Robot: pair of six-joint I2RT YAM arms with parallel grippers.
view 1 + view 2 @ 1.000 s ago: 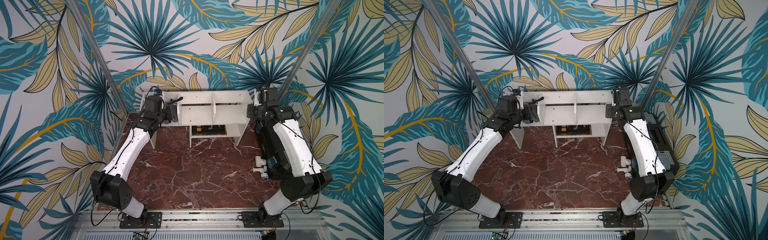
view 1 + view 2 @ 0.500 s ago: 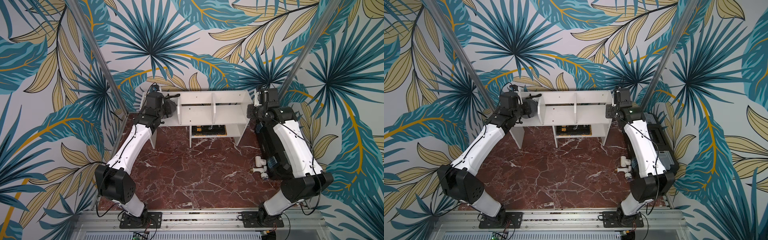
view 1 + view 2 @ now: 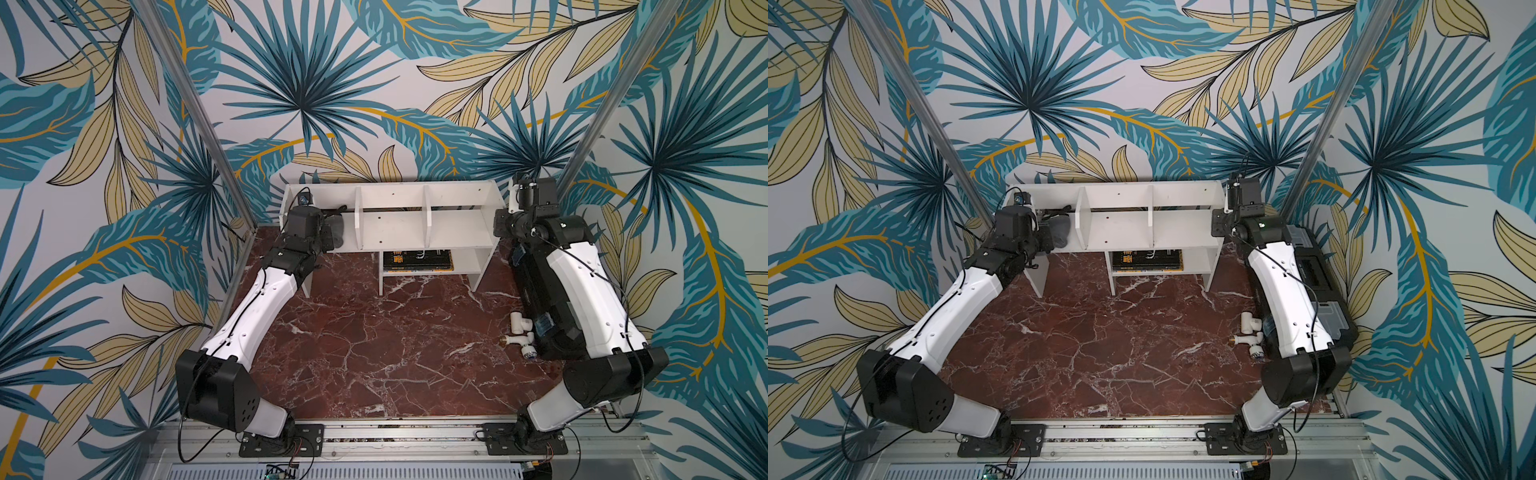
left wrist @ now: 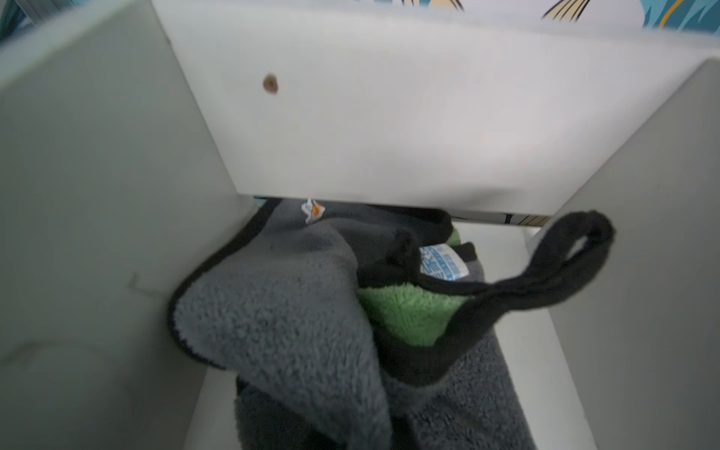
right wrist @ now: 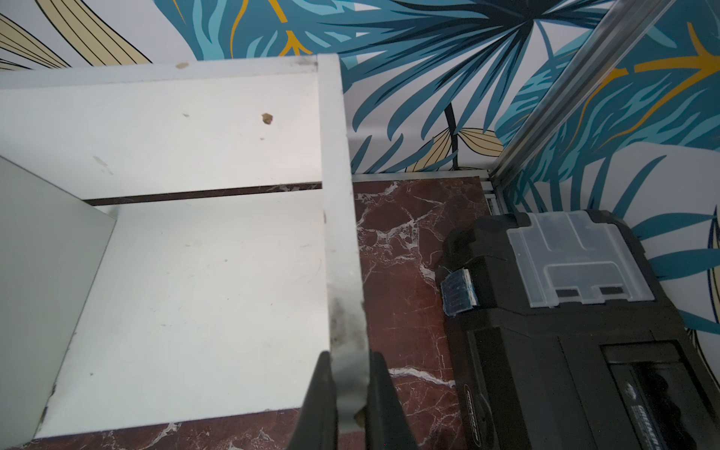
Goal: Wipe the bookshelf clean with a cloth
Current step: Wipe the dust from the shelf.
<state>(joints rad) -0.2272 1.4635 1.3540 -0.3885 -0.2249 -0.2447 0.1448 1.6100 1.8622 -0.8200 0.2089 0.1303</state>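
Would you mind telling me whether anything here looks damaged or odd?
Yes: the end panel of the bookshelf, beside the toolbox, has dark smudges along its edge and a ragged, seemingly chipped corner, just where the right gripper clamps it.

Bookshelf (image 3: 390, 224): low, white, upright, two dividers, lower cubby; scuffed edge of one end panel pinched in the right tool (image 5: 348, 362). Cloth (image 4: 296, 319): dark grey, black hem, green patch, bunched on the opposite end compartment's floor, draped over the left tool (image 3: 330, 235).

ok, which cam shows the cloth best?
Left wrist: the cloth is close up, with grey pile, black hem and green corner clear. In both top views it is only a small grey patch; right wrist shows none.
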